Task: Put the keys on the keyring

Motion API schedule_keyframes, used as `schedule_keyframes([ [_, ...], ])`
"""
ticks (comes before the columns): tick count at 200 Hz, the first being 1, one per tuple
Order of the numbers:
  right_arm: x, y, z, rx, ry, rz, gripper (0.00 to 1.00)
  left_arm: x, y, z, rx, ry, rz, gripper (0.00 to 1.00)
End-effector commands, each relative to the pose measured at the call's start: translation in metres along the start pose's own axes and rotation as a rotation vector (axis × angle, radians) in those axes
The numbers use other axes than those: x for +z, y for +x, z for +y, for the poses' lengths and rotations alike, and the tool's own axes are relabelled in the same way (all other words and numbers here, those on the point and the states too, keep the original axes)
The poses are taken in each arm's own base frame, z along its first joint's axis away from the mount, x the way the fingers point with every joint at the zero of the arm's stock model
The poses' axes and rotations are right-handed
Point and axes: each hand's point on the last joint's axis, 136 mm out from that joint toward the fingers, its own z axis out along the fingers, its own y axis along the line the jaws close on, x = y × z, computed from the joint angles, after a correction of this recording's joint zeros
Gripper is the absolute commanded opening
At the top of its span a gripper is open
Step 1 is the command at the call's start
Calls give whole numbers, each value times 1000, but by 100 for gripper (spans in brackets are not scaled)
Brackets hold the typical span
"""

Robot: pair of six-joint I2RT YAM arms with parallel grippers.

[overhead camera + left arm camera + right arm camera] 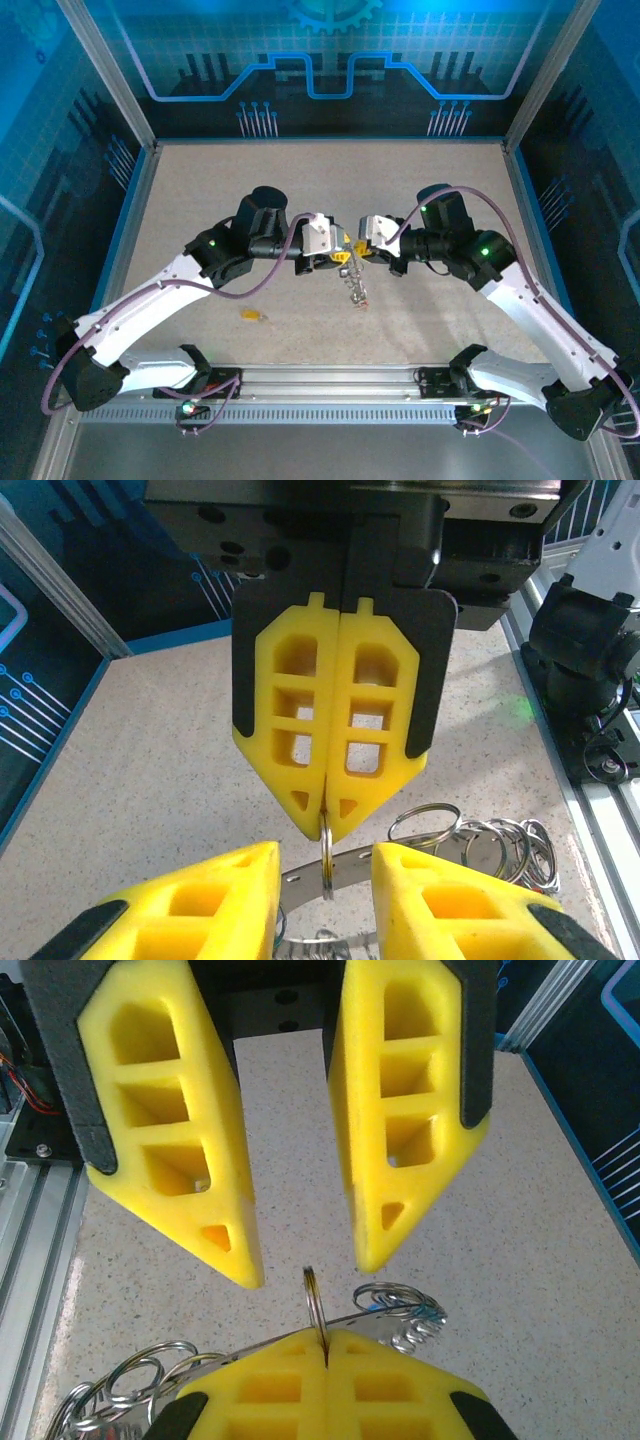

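Left wrist: right gripper [326, 825] clamped on keyring [327, 872]; left gripper [327, 852] part-open, empty, flanking keyring; centre it before you close.

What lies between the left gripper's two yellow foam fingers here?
A thin silvery metal ring, pinched edge-on by the shut right gripper, stands in the gap, touching neither left finger. The left wrist view shows it.

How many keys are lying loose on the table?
1: a yellow-headed key on the table, near its front left. Others may be hidden in the ring bunch at mid-table.
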Motion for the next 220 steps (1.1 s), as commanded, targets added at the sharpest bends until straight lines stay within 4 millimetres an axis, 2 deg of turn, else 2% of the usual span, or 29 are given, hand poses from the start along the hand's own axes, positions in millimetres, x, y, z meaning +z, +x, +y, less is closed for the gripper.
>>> schedule_keyframes([
  [1,-8,-27,-1,-44,0,-80,0,0,-3,-4,6,20,-1,27],
  [34,-9,-32,-1,-48,3,-101,0,6,5,1,-20,21,56,23],
  [68,-6,-32,0,-33,-12,-105,0,7,5,4,-28,19,73,19],
  [75,-4,-33,1,-30,-18,-110,0,7,4,4,-28,14,69,15],
  [90,-1,-32,2,-25,-26,-112,0,5,1,7,-31,-1,59,0],
  [126,-5,-39,-3,-4,8,-142,0,-1,-9,10,-14,-40,11,0],
  [137,-11,-45,-3,6,19,-183,11,-4,-14,10,-6,-43,-23,0],
  [152,-17,-48,1,19,18,-245,18,-9,-22,9,-5,-45,-88,0],
  [186,-36,-57,2,7,55,-354,17,-23,-44,1,53,-45,-249,0],
  [220,-46,-64,6,-25,53,-424,23,-32,-59,-3,55,-19,-342,0],
])
